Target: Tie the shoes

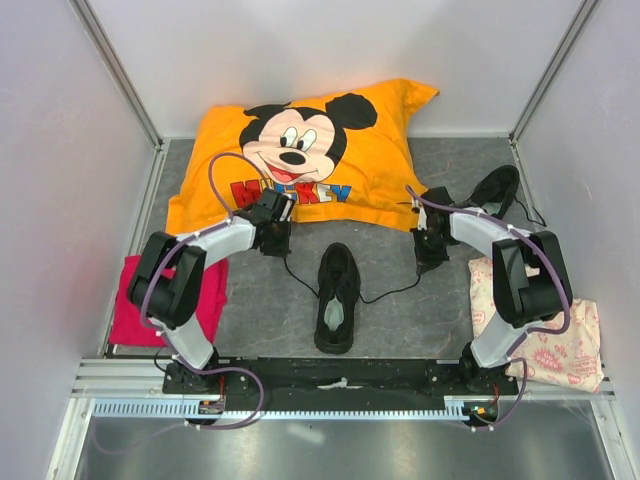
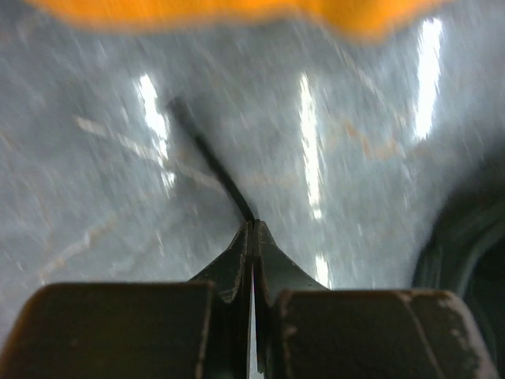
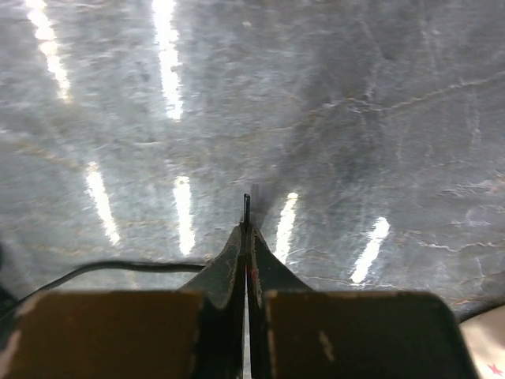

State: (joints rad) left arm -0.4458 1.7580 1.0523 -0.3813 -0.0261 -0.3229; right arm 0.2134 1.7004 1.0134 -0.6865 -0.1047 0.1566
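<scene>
I'm working the middle shoe (image 1: 337, 298), lying on the table (image 1: 260, 310) between the arms, toe pointing away. I'm holding its laces out sideways: left gripper (image 2: 251, 230) pinching tight on the left lace (image 2: 207, 154), right gripper (image 3: 247, 233) pinching tight on the right lace (image 3: 247, 203). No cross or knot yet. The second shoe (image 1: 496, 190), far right, is looking untied too.

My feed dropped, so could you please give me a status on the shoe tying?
Left pincer shut on lace. Right pincer shut on other lace end. Centre shoe untied; second shoe far right. Pillow just beyond left pincer.
</scene>
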